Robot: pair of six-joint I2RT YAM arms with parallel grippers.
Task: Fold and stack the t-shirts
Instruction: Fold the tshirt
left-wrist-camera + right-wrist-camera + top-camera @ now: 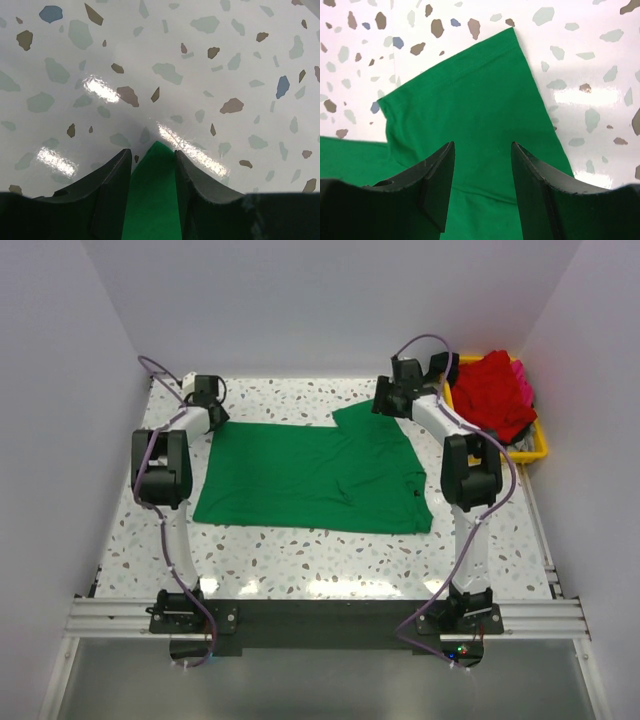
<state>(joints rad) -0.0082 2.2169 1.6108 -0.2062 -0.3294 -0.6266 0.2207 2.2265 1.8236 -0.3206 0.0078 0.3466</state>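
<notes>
So, from the top camera the green t-shirt (310,475) is spread flat mid-bench (300,555), with one sleeve (365,420) poking out toward the far right. The left hand (210,405) sits at the shirt's far left corner and the right hand (395,398) is over that sleeve. Red t-shirts (495,390) and some pink cloth (526,388) are heaped in the yellow tray (540,447) at the far right. Left wrist cam: a pointed green corner fills the gap between the two fingers (107,180), and I can't tell if they're actually pinching it. Right wrist cam: the fingers (437,175) stand moderately apart above the flat sleeve, holding nothing.
</notes>
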